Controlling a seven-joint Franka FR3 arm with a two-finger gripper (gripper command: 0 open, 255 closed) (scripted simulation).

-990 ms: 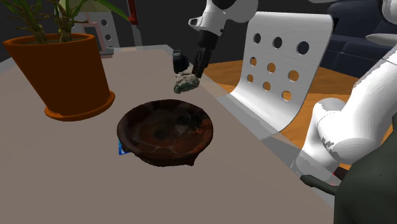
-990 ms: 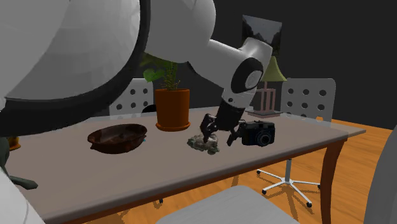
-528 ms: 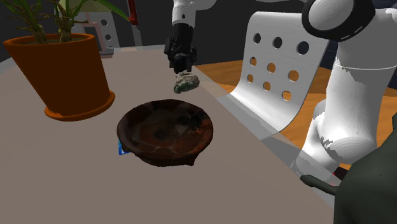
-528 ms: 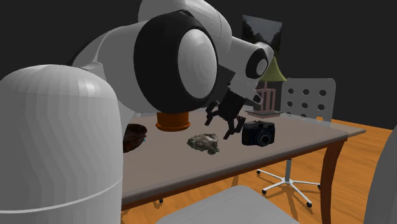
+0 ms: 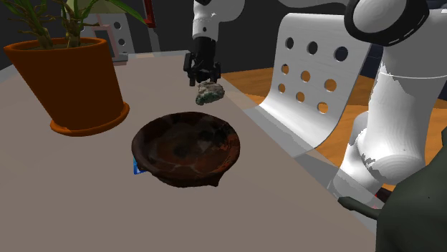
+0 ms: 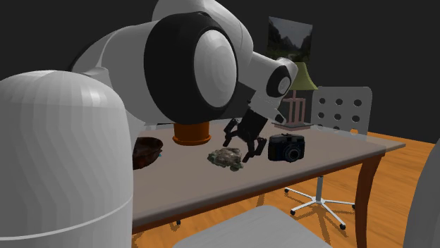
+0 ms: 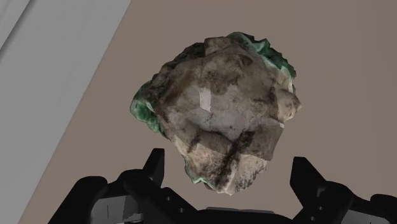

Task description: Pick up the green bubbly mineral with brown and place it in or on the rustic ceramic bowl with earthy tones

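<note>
mineral (image 7: 219, 114): rough, lumpy, matt (green at the fringe) | bowl (image 5: 183, 174): mottled, uneven, faint sheen | tabletop (image 5: 86, 207): smooth, matt | plant pot (image 5: 79, 86): smooth, dull

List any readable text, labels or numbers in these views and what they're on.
None legible.
The black camera shows no readable brand.
The small blue item peeking from under the dark brown bowl is too small to read.
The framed picture carries no words.

Both exterior views are dim and flatly lit, and the second one has a dark background. Soft highlights sit on the white arm (image 6: 197, 70) and chair (image 5: 308, 125). The bowl (image 5: 186, 175) reads very dark. Wrist view is evenly lit, rock (image 7: 219, 114) sharp with crisp edges.
</note>
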